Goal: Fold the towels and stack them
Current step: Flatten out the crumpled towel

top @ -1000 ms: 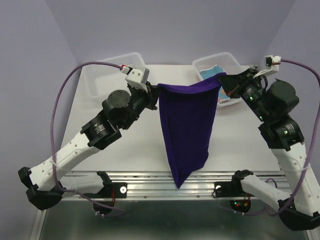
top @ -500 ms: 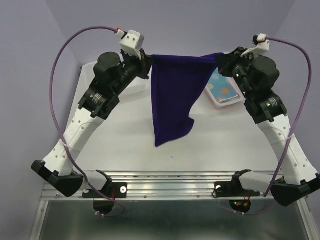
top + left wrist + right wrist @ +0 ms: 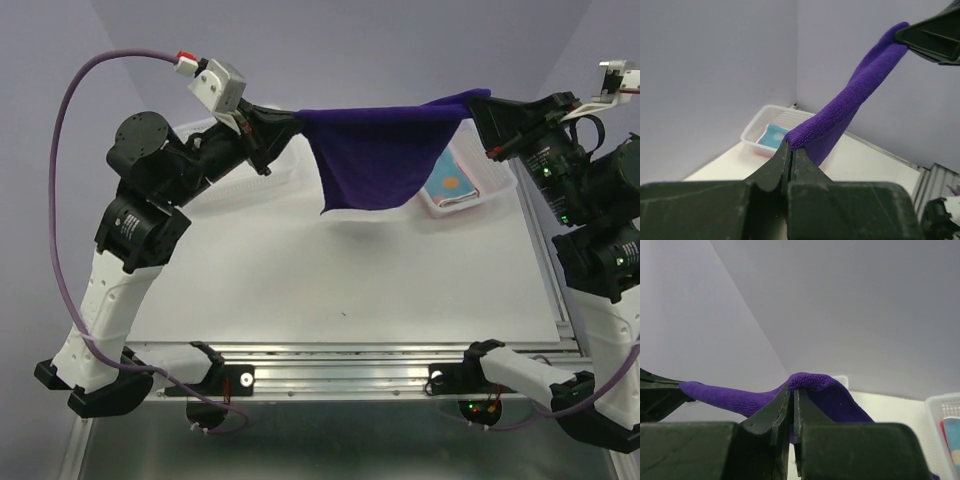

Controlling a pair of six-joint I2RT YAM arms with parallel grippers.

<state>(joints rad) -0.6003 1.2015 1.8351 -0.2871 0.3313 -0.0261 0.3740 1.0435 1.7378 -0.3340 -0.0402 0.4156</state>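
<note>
A dark purple towel (image 3: 385, 150) hangs stretched in the air over the back of the table, held by its two upper corners. My left gripper (image 3: 297, 120) is shut on the left corner (image 3: 800, 134). My right gripper (image 3: 483, 103) is shut on the right corner (image 3: 807, 382). The towel's lower part drapes to a point at the lower left, clear of the table. A light blue towel with orange spots (image 3: 449, 180) lies in the white basket (image 3: 497, 187) at the back right, also seen in the left wrist view (image 3: 771, 135).
A second white basket (image 3: 285, 172) sits at the back left, mostly behind my left arm. Purple walls close in the back and sides. The white table (image 3: 330, 280) ends at a metal rail (image 3: 340, 365) in front.
Both arms have risen and spread apart. The purple towel, which hung down to the front rail, has been carried back and up and now hangs high and wide.
</note>
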